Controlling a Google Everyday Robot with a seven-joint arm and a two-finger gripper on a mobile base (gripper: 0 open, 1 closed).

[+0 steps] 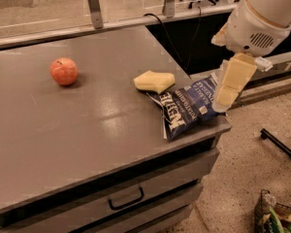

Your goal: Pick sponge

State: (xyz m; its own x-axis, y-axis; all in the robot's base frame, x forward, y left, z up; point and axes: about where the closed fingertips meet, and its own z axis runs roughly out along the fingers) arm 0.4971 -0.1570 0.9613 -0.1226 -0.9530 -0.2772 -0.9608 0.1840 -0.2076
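The sponge point(154, 80) is a pale yellow block with pinched sides. It lies on the grey table top point(87, 130), right of centre, touching the top left corner of a blue chip bag point(191, 108). My gripper point(231, 87) hangs from the white arm at the right. Its pale yellow pads point down over the table's right edge, at the right end of the chip bag. It is well to the right of the sponge, with the bag between them. It holds nothing that I can see.
A red-orange round fruit point(64, 71) sits at the left of the table. The table has drawers below, with a dark handle point(126, 200). A railing runs behind the table. On the floor at right are a black bar point(281, 144) and a bag of items point(276, 217).
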